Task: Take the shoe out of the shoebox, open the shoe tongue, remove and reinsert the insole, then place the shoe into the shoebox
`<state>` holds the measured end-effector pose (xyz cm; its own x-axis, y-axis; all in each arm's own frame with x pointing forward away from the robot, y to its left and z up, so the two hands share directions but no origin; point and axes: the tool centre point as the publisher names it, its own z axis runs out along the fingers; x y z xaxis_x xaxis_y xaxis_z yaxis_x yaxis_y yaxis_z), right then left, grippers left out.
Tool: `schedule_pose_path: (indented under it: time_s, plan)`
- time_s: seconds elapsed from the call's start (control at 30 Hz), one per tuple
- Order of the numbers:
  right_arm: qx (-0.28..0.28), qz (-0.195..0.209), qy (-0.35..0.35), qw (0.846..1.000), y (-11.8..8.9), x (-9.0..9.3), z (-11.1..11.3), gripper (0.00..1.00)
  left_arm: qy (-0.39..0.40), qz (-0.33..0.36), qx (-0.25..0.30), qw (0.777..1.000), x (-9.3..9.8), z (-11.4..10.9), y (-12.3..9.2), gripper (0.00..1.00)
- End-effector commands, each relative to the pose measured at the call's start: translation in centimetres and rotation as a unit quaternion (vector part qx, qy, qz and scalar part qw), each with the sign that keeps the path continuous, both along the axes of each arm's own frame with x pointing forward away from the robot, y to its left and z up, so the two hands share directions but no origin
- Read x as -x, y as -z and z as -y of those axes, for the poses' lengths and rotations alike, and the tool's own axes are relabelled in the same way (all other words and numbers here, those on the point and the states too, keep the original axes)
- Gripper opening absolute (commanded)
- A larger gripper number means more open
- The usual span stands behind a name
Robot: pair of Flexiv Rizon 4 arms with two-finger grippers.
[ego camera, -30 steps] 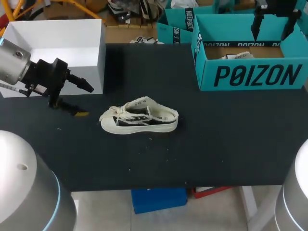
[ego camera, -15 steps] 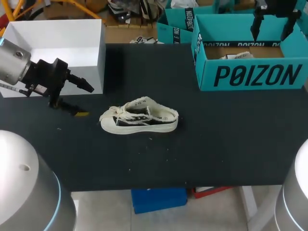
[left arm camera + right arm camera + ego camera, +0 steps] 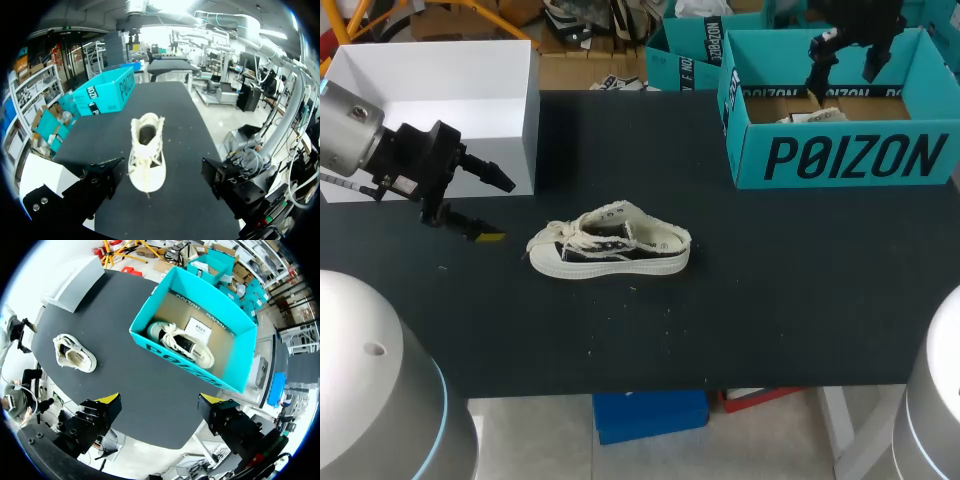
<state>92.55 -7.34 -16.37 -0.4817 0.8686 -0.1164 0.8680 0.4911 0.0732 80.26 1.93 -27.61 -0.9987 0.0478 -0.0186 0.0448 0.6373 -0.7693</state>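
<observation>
Black table (image 3: 770, 300) is seen from above with a white box (image 3: 528, 120) at its far left and a teal shoebox (image 3: 840, 160) at its far right. 1 shoe (image 3: 610, 245) is set on its sole on the tabletop near the middle, toe toward the left arm's side, laces loose, well apart from both boxes. The left gripper (image 3: 485, 207) is held low over the table in front of the white box, near the shoe's toe but not touching. Its 2 fingers are spread wide and nothing is gripped. In the left wrist view the shoe (image 3: 146, 160) is seen ahead of the left gripper (image 3: 162, 185), toe nearest, touched by neither finger, with the shoebox (image 3: 102, 92) further off. The right gripper (image 3: 843, 65) is hung above the shoebox, fingers parted wide, nothing held. In the right wrist view a 2nd shoe (image 3: 180, 342) is shown lying inside the shoebox (image 3: 172, 359) beside a white card (image 3: 200, 330), far below the spread right gripper (image 3: 160, 405). The shoe (image 3: 75, 352) on the table and the white box (image 3: 75, 282) are also caught there. Compared with 0.5 s ago, the right gripper has been shifted leftward over the shoebox, from near its right end toward its middle; the left gripper and the shoe on the table are unchanged
</observation>
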Motion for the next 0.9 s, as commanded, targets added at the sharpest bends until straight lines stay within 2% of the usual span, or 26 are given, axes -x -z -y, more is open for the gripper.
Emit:
schedule_pose_path:
  time_s: [0.03, 0.33, 0.57, 0.73, 0.9]
  plan:
    - [0.005, 0.11, -0.315, 0.943, 0.2, 1.1, 0.6, 1.0, -0.001, 0.002, 0.0, 1.0, 0.1, 0.0, 0.1, 1.0]
    - [0.005, 0.11, -0.315, 0.943, 0.2, 1.1, 0.6, 1.0, -0.001, 0.002, 0.0, 1.0, 0.1, 0.0, 0.1, 1.0]
    - [-0.077, 0.123, -0.382, 0.913, 1.0, 3.5, -2.5, 1.0, -0.001, 0.002, 0.0, 1.0, 0.1, 0.0, 0.1, 1.0]
    - [-0.105, 0.123, -0.408, 0.898, 2.1, 5.3, -4.7, 1.0, -0.001, 0.002, 0.0, 1.0, 0.1, 0.0, 0.1, 1.0]
    - [-0.137, 0.121, -0.424, 0.887, 3.3, 6.3, -7.0, 1.0, -0.001, 0.002, 0.0, 1.0, 0.1, 0.0, 0.1, 1.0]
